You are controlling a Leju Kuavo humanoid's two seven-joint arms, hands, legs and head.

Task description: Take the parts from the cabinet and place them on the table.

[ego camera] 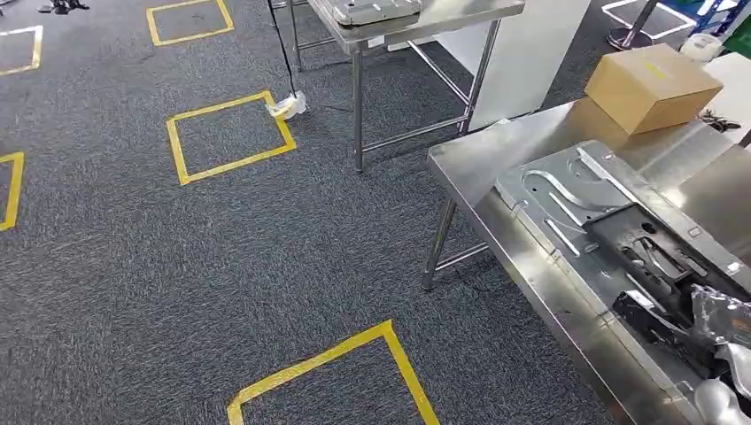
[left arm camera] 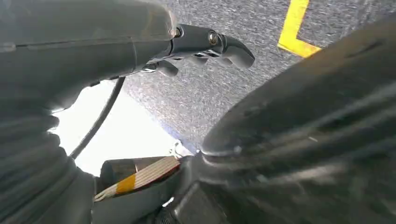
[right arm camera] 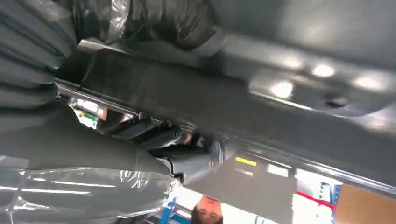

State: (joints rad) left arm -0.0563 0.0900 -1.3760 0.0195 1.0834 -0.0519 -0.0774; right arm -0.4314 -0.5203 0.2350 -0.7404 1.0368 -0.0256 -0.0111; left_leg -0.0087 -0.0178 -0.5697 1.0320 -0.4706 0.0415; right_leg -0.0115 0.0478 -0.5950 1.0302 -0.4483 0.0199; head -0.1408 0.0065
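A black metal part (ego camera: 651,243) lies across a grey stamped plate (ego camera: 558,190) on the steel table (ego camera: 496,159) at the right. My right hand (ego camera: 686,332), its wrist wrapped in clear plastic, comes in from the lower right and is open at the near end of the black part. In the right wrist view the black part (right arm camera: 243,107) runs across close in front of the hand (right arm camera: 182,140), whose fingers lie along its edge. My left hand (left arm camera: 205,44) hangs over the carpet, fingers apart and holding nothing.
A cardboard box (ego camera: 651,84) sits at the table's far end. A second steel table (ego camera: 416,22) with a grey plate stands further back. Grey carpet (ego camera: 221,257) with yellow tape squares (ego camera: 230,133) stretches to the left. A person (right arm camera: 205,212) stands beyond the table.
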